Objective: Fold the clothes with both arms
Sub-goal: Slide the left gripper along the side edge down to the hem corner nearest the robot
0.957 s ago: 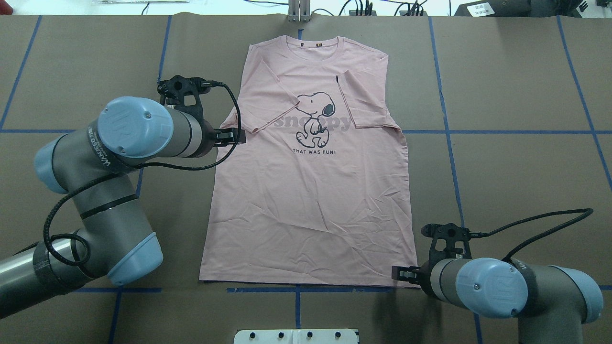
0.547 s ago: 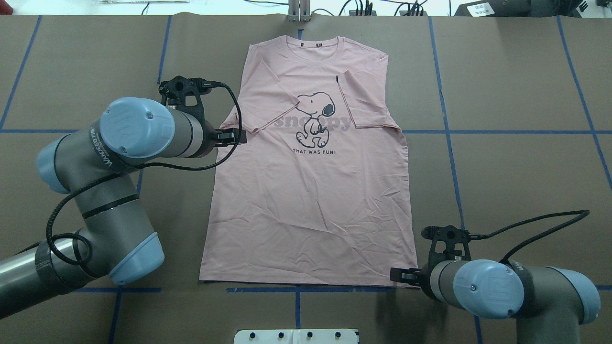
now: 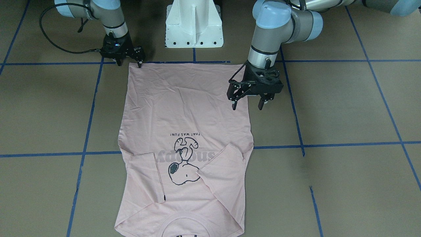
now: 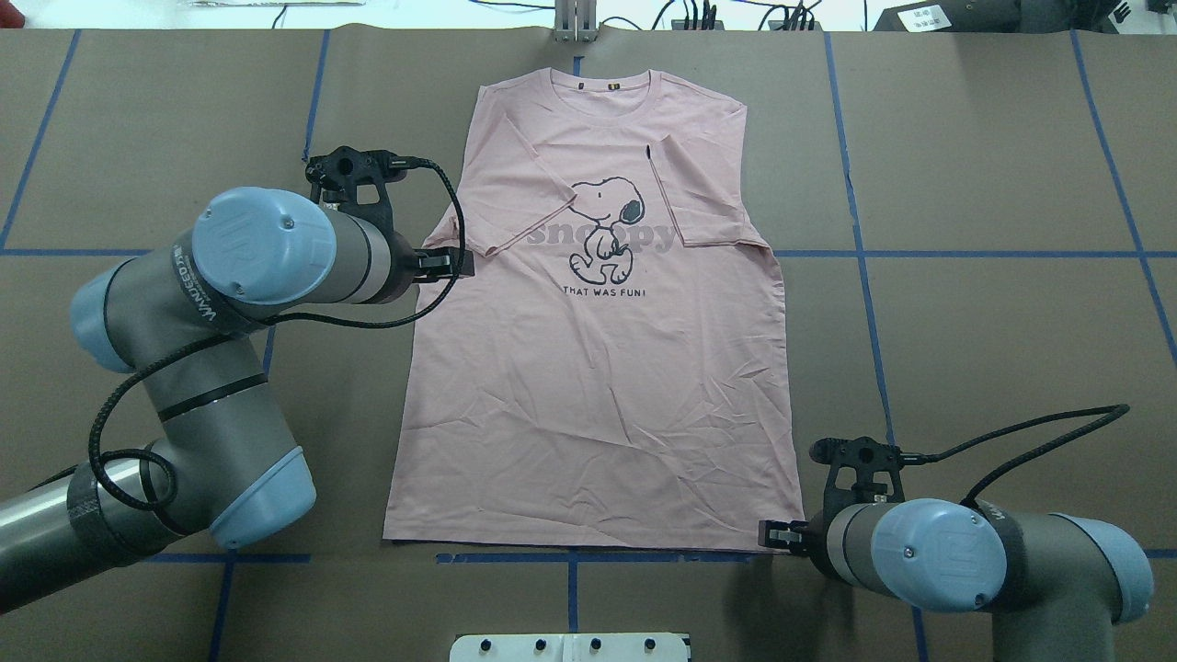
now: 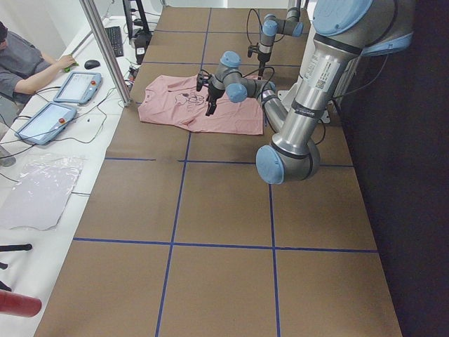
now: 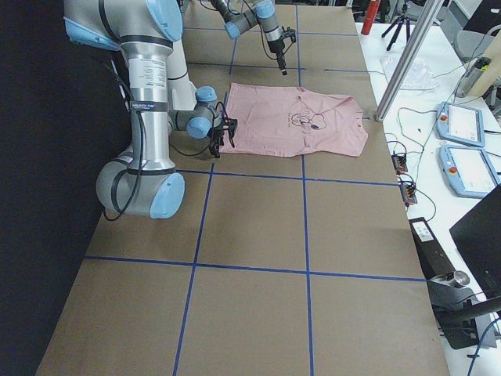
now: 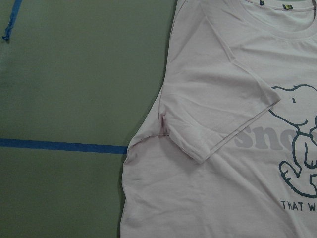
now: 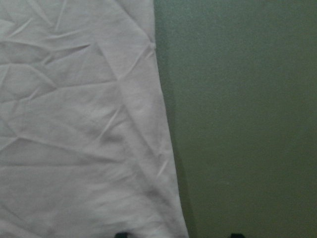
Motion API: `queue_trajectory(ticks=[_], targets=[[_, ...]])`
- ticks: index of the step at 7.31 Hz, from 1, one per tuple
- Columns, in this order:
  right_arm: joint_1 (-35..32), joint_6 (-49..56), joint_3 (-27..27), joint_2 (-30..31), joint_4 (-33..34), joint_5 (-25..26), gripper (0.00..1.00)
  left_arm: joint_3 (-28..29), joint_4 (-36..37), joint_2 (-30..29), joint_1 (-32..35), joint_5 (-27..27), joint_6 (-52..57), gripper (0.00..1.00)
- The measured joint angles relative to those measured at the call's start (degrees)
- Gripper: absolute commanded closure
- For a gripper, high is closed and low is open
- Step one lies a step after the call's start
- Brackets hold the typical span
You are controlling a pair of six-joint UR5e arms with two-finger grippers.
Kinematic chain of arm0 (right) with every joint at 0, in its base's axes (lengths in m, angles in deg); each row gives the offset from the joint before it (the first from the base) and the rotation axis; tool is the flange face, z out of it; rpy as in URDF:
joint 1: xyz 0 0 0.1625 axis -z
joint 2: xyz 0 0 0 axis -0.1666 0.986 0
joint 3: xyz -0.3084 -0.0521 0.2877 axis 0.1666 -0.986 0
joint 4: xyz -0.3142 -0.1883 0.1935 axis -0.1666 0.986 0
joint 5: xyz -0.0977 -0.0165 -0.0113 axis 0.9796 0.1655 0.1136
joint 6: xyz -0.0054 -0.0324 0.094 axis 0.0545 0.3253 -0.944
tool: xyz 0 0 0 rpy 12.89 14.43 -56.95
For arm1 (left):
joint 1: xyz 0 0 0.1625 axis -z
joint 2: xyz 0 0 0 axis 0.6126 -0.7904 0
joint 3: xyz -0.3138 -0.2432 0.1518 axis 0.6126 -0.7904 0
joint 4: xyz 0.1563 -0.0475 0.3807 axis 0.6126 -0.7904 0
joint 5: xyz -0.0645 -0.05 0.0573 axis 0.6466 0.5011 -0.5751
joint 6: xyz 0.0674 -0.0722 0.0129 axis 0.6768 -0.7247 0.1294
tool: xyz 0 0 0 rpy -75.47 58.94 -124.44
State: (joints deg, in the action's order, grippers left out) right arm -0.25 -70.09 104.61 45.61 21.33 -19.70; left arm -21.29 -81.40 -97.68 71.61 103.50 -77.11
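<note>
Brown matte table [image 4: 993, 165], blue tape grid [image 4: 1011, 253]; the creased pink T-shirt [image 4: 598, 405] lies flat mid-table, sleeves folded in. The left gripper [image 3: 246, 106] hangs spread over its side; the right gripper [image 3: 129, 64] is spread at a hem corner.

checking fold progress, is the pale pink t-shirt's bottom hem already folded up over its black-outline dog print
No, the pale pink T-shirt lies full length, its hem flat, the dog print uncovered.
</note>
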Motion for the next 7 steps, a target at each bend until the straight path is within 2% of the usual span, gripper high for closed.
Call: queue_trajectory(ticks=[5,7], targets=[[-0.14,-0.03,1.72,0.02,-0.12,0.21,1.0,0.04,-0.09,-0.03,-0.03,-0.02,-0.02,0.0],[-0.16,-0.18,2.81,-0.2,-0.17,1.98,1.0,-0.46,-0.17,1.21,-0.78,0.58,-2.55,0.0]])
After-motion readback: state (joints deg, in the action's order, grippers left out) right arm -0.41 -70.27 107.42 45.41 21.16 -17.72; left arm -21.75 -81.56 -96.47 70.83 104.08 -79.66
